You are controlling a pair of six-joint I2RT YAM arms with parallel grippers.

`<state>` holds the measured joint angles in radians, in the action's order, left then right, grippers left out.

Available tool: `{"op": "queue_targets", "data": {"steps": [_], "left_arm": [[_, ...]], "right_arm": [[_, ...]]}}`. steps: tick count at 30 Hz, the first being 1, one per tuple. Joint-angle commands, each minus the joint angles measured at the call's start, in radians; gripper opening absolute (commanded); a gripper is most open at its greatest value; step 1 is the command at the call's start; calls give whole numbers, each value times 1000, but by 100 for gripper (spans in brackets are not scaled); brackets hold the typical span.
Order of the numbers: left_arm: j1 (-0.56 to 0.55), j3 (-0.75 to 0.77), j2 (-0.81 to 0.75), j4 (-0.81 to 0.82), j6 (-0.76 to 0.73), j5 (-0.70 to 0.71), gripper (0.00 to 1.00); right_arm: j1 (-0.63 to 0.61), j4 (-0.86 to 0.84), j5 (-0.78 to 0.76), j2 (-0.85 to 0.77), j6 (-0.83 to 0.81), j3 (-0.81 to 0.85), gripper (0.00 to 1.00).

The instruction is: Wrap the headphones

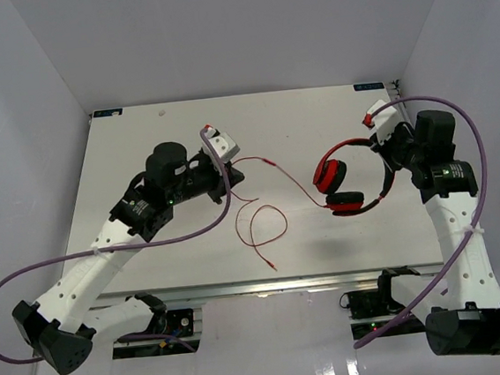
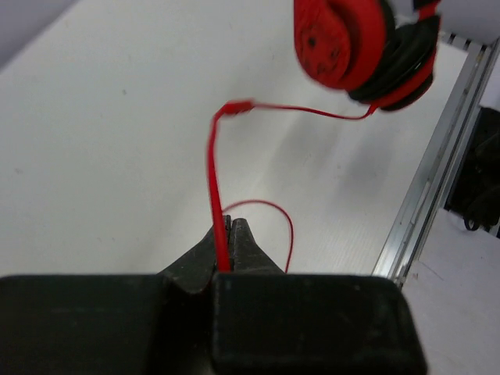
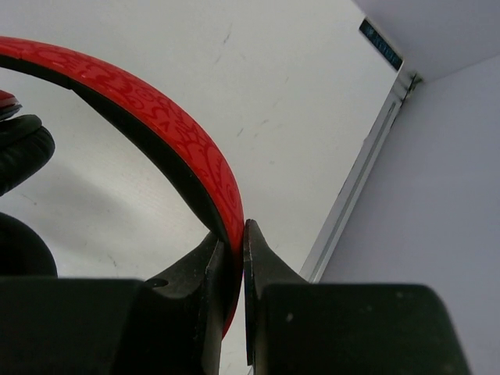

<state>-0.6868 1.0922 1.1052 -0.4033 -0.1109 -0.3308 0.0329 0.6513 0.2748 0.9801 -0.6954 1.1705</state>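
Observation:
The red headphones (image 1: 342, 179) with black pads hang above the table's right half, held by their headband (image 3: 187, 148). My right gripper (image 3: 233, 242) is shut on that headband, one finger on each face. The ear cups (image 2: 355, 43) show at the top of the left wrist view. From the cups the thin red cord (image 1: 270, 169) runs left to my left gripper (image 2: 227, 234), which is shut on the cord (image 2: 212, 180). The rest of the cord loops on the table (image 1: 267, 226), its plug end (image 1: 274, 267) toward the front edge.
Purple robot cables (image 1: 105, 250) arc from each arm off the table sides. The metal front rail (image 1: 268, 285) runs along the near edge, with clamps below it. White walls close the left, right and back. A rail and corner (image 3: 367, 168) lie just beyond the right gripper.

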Motion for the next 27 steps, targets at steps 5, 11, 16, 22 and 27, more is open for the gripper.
{"op": "queue_targets", "data": {"steps": [5,11,16,22,27], "left_arm": [[0,224,-67,-88,-131,-98,0],[0,378,51,-148,-212,-76,0],[0,536,192,-171,-295,-35,0],[1,620,331,-186,-347,-12,0],[6,610,383,-173,-366,44,0]], "right_arm": [[-85,-171,-201,5,143,-121,8],[-277,-162,-147,99,146,-114,8],[-409,-128,-50,128,121,-92,8],[-433,-73,92,87,73,-91,8],[-433,-29,201,14,6,-105,8]]}}
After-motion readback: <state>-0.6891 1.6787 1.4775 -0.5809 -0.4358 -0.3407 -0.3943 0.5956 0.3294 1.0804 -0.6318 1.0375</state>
